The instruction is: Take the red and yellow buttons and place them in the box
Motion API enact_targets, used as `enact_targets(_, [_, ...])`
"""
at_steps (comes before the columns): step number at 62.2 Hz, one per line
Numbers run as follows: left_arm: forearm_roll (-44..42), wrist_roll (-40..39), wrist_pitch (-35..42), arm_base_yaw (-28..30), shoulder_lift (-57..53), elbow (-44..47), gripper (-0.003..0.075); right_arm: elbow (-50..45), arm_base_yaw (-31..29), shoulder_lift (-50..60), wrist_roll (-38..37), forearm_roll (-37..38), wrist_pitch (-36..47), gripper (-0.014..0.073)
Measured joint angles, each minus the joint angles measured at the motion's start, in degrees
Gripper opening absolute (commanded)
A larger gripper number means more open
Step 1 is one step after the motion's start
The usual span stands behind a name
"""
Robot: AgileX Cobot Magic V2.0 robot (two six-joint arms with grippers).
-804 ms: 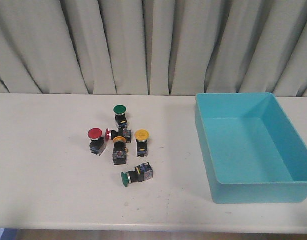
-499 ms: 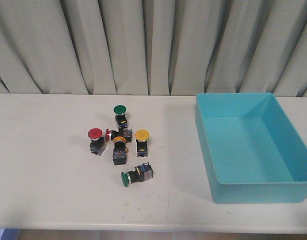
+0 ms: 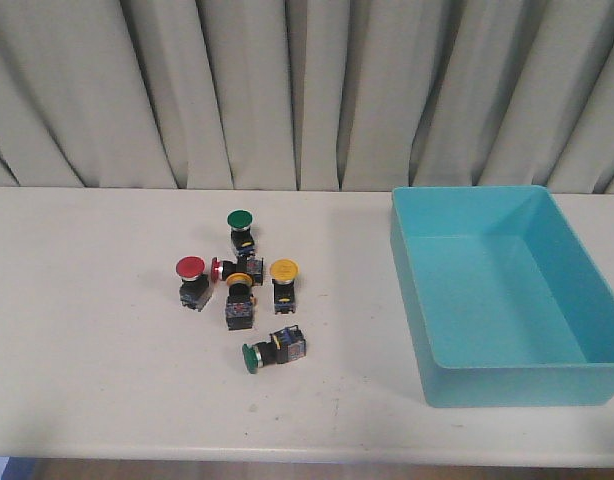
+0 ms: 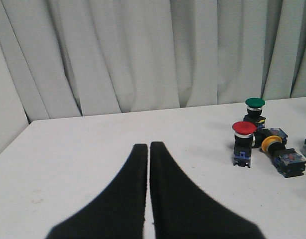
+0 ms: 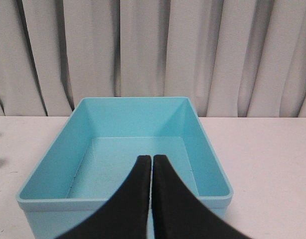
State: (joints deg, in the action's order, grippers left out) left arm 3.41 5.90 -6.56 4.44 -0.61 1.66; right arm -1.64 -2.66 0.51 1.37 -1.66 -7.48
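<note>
Progress: nothing had been done yet as far as could be seen; the box (image 3: 507,295) stood empty on the right side of the table (image 3: 87,380), and every button lay outside it.
Left to do: by my judgement, all of it, since each red and yellow button had yet to be picked up and dropped in.
Red buttons: one upright red button (image 3: 191,280) stood at the left of the cluster; a second red button (image 3: 230,268) lay on its side just beside it, its cap barely showing.
Yellow buttons: one yellow button (image 3: 283,282) stood upright at the right of the cluster; another yellow button (image 3: 238,298) lay tipped over, near the middle.
Green buttons: one green button (image 3: 240,229) stood at the back, another green button (image 3: 272,350) lay on its side at the front; these were not wanted.
Left gripper (image 4: 149,147): fingers pressed together, holding nothing, above bare table, with the cluster off to one side and well apart from it.
Right gripper (image 5: 151,159): fingers pressed together too, holding nothing, pointed at the box from its near end; whether it touched the wall I could not tell.
Arms in front view: neither showed there.
</note>
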Motion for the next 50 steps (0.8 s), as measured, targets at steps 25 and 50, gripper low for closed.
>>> enact_targets(25, [13.4,0.0,5.6,0.0,0.0,0.0,-0.0006,0.0,0.0,0.0,-5.2,-11.4,6.6,-0.0006])
enact_targets(50, [39.2,-0.9,15.1,0.0,0.0,-0.1,-0.0006,4.2,0.0,0.0,-5.5,-26.8,1.3,-0.0006])
